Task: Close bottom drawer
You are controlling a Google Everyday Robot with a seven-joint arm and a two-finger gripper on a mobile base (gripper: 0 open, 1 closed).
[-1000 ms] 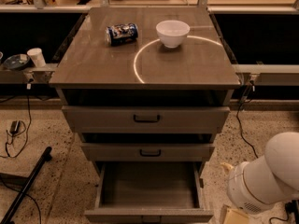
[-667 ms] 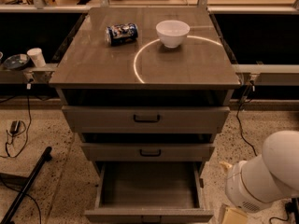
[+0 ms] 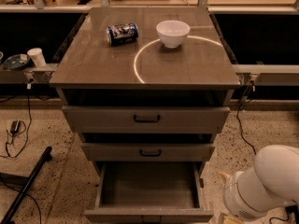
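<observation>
1. We are logging the gripper [image 3: 226, 197] at lower right of frame, largely hidden behind the white arm [image 3: 275, 176]; it is open.
2. We are finding the bottom drawer [image 3: 148, 190] at bottom centre, just left of the gripper, pulled well out.
3. We are judging the task as not yet started: contact and the whole inward push are remaining.
4. Above, the middle drawer [image 3: 148, 151] is sitting nearly in.

Likely a robotics lab: a grey-brown three-drawer cabinet [image 3: 145, 69] stands on a speckled terrazzo floor [image 3: 51, 125] beside loose black cables [image 3: 18, 141]. A white robot arm [image 3: 266, 183] fills the lower right, its gripper mostly hidden behind it.
</observation>
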